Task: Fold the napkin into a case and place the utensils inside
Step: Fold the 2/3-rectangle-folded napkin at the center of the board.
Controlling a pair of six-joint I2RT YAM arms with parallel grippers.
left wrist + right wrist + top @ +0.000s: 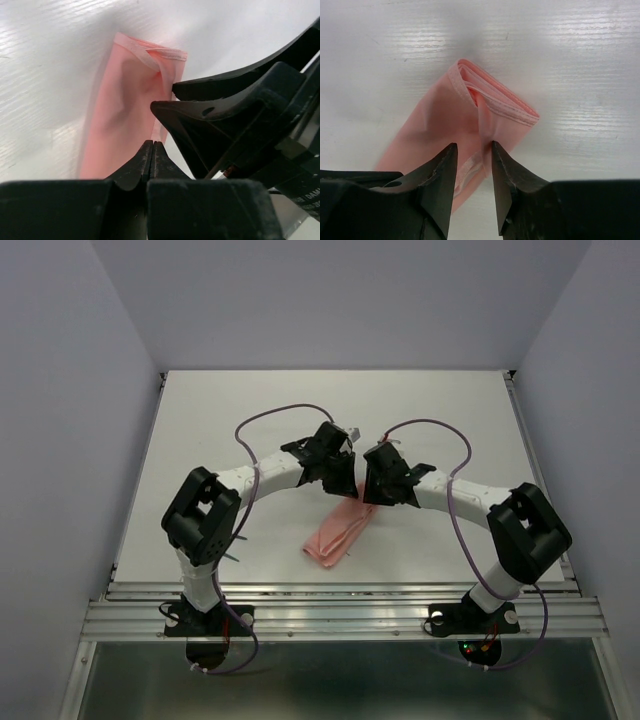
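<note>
One salmon-pink napkin (335, 535) lies folded into a narrow strip mid-table (200, 420), between both arms. The right gripper (473, 146), narrowly parted, straddles a raised crease. The left gripper (152, 145) is closed. Folding seems nearly finished, with no utensils inside.

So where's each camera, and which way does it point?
Top: above and behind the robot, looking down at the table; left arm and right arm show whole.
Left wrist: on the left arm, looking past its shut left claw at the napkin; the right claw intrudes.
Right wrist: on the right arm, looking down between its claw's fingers at the napkin.
All three share the napkin.
</note>
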